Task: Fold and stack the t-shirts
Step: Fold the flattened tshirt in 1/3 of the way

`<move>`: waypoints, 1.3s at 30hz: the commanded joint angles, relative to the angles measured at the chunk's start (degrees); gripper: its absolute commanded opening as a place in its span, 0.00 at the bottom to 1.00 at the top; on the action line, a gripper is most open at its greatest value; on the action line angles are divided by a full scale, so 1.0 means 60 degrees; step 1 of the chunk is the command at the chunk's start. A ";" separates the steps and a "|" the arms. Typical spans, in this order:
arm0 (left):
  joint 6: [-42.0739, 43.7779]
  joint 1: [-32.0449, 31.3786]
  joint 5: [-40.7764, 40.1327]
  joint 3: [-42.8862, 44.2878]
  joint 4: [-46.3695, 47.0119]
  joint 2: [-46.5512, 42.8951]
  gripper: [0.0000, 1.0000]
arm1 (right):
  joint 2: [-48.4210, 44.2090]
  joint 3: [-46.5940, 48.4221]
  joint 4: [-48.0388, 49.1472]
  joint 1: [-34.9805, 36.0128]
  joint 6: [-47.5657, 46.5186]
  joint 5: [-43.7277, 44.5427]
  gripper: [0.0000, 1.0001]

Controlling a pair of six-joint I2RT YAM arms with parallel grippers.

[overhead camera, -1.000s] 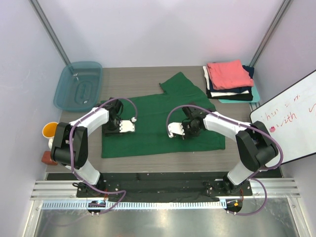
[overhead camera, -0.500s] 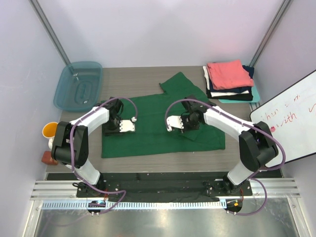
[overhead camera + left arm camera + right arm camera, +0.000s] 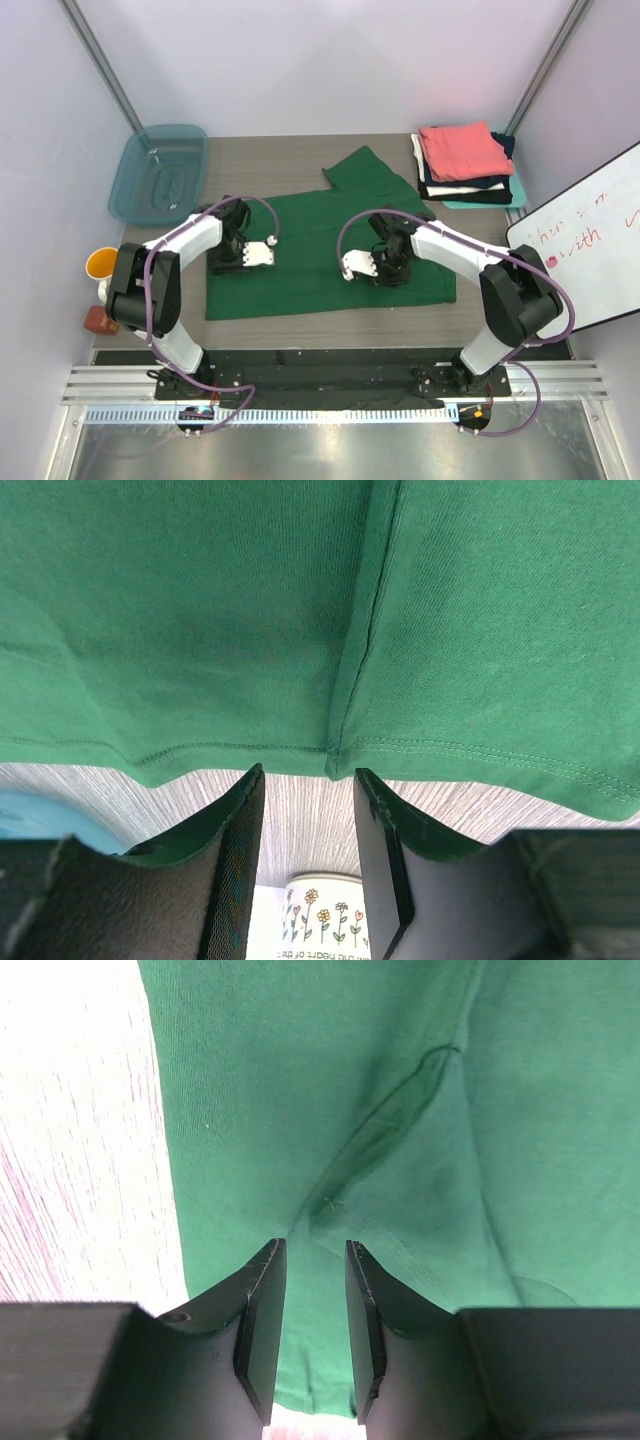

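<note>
The green t-shirt (image 3: 310, 280) is the biggest thing here. It lies spread out flat in the middle of the table (image 3: 290, 160), with one sleeve sticking out toward the back. It is soft, light and floppy, so it will sag and wrinkle when it is picked up. I think the best places to pinch it are the hem and the corners, one in each gripper, so that it folds straight.

The blue-green plastic tub (image 3: 130, 170) sits at the back left. There is no shirt in it.

The stack of folded t-shirts (image 3: 462, 150) is at the back right, right next to the green one. A pink one is on top.

The left gripper (image 3: 305, 772) is low at the shirt's left hem. Its jaws are apart and nothing is between them.

The right gripper (image 3: 310, 1245) is over the right half. A wrinkle runs up to its tips, and I cannot tell if it is pinched or let go.

A little flowered cup (image 3: 322, 912) stands beyond the left hem.
</note>
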 commanded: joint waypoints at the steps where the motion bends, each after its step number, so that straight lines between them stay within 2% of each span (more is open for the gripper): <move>1: 0.0012 0.0023 0.0154 0.0457 -0.0285 0.0141 0.42 | 0.0207 -0.0176 0.0108 0.0059 0.0428 -0.0253 0.36; 12: 0.0012 0.0023 0.0183 0.0530 -0.0286 0.0185 0.42 | 0.0413 -0.0513 0.1237 0.0045 0.0736 0.0157 0.35; 23: -0.0003 0.0023 0.0227 0.0559 -0.0300 0.0244 0.42 | 0.0281 0.0277 0.0754 0.0045 0.0809 0.0128 0.35; 36: -0.0061 0.0023 0.0242 0.0530 -0.0256 0.0273 0.42 | 0.0574 0.0058 0.0827 0.0059 0.0663 0.0069 0.36; 39: -0.0062 0.0023 0.0256 0.0603 -0.0271 0.0287 0.42 | 0.0618 -0.0059 0.0914 0.0045 0.0663 0.0098 0.33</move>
